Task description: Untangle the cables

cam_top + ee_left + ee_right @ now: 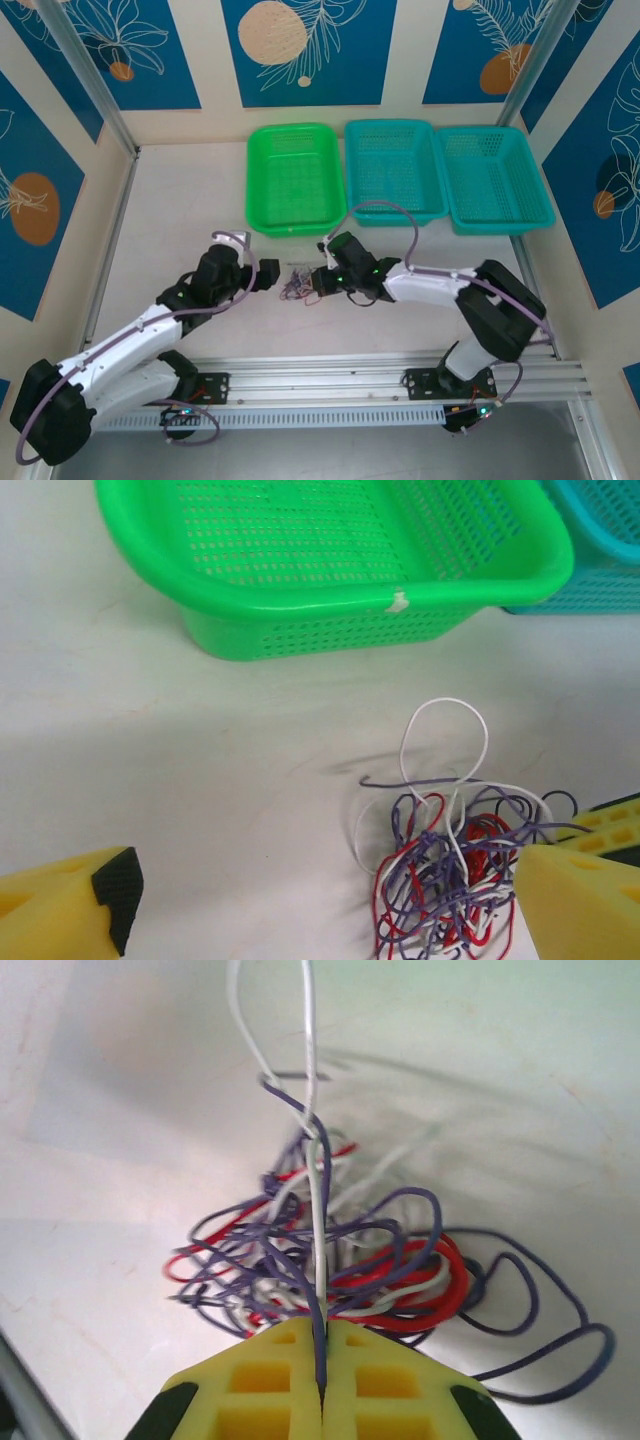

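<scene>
The cables lie in one small knotted heap of purple, red and white strands on the white table. The heap is near the table's middle, between the two grippers. It sits on the near side of the green basket, apart from it. A middle teal basket and a right teal basket stand in a row to the right of the green one, along the far wall.

The right gripper reaches in from the right. Its yellow fingers are pressed together at the edge of the heap, pinching a purple strand and a white one between the pads. From the jaws the white strand runs straight across the top of the tangle and out beyond it. Loose purple loops spread on the table to one side of this gripper.

The left gripper comes in from the left with its jaws spread wide, holding nothing. In the left wrist view the heap lies between its fingers, close against the right-hand one and well apart from the left-hand one. A single white loop stands out of the heap toward the green basket.
</scene>
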### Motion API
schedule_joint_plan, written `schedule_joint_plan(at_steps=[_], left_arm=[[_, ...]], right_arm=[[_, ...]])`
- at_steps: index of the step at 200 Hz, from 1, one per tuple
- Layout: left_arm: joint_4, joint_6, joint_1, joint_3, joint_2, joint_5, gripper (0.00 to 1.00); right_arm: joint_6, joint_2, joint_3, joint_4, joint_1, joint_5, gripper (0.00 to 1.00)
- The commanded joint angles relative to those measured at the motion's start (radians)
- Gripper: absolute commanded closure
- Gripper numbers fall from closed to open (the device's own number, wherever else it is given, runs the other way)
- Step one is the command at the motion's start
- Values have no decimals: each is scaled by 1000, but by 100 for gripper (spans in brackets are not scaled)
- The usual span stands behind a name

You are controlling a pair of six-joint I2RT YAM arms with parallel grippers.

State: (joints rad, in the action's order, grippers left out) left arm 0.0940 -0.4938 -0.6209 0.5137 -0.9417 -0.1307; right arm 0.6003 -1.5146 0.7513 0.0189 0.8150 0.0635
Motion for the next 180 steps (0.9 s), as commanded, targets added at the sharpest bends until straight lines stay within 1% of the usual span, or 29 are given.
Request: schedule_joint_plan(at_steps=[1,9,21,31,43,57,70,81,93,104,118,139,157,170,180], left_arm=[[-44,-4,20,34,-31,151,14],[-69,14,21,34,-44,198,19],[-112,68,22,29,-60,273,22],[-130,122,21,32,-80,321,27],[-137,204,23,39,-108,355,31],[-190,339,22,26,-140,404,37],[-259,441,22,10,-171,466,36],[-296,526,20,9,-197,487,34],[-307,606,20,22,-227,464,33],[-304,691,20,38,-254,422,33],[-313,836,21,46,-289,374,33],[-386,1052,21,33,-356,373,35],[-448,1141,21,37,-422,456,36],[-468,1140,24,56,-453,553,36],[-480,1123,26,73,-479,625,35]], right_arm=[[-98,74,-29,-87,-47,-56,100],[-110,84,-33,-103,-73,-80,100],[-132,90,-27,-133,-108,-129,100],[-153,87,-21,-154,-126,-167,100],[-182,82,-4,-182,-135,-201,100],[-215,74,12,-216,-137,-193,100],[-230,71,26,-243,-140,-163,100],[-238,71,35,-260,-144,-144,100],[-244,69,49,-284,-147,-124,99],[-246,69,65,-305,-148,-109,96],[-242,70,78,-319,-147,-101,93],[-234,78,82,-326,-146,-100,90],[-213,83,83,-332,-146,-83,85],[-199,85,90,-344,-145,-77,80],[-192,88,91,-347,-145,-79,79]])
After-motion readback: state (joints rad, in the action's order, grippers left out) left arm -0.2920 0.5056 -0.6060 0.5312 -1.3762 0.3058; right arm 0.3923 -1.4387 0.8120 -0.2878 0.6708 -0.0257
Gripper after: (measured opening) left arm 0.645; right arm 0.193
